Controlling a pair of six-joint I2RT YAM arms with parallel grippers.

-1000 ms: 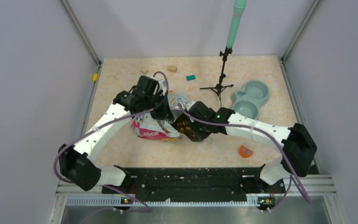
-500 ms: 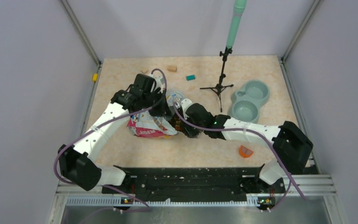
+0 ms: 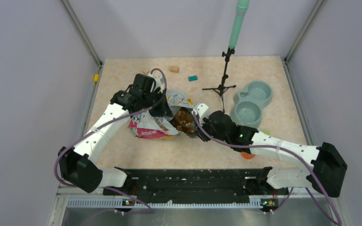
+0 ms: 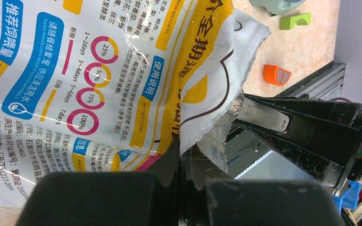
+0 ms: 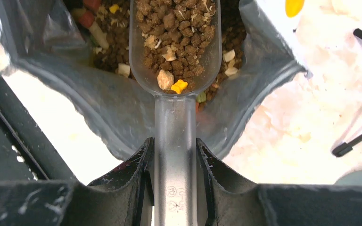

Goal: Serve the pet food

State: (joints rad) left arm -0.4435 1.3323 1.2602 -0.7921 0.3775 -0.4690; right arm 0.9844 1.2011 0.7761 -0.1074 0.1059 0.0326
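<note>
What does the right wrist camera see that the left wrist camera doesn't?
Only the right wrist view looks inside the bag. It shows brown kibble heaped in a clear scoop, and the right claw grips the scoop's handle. Only the left wrist view shows the bag's printed outside with coloured circles. It also shows the left claw pinching the bag's edge, plus an orange piece and a green block beyond it. Both show the same bag, one from inside and one from outside.
</note>
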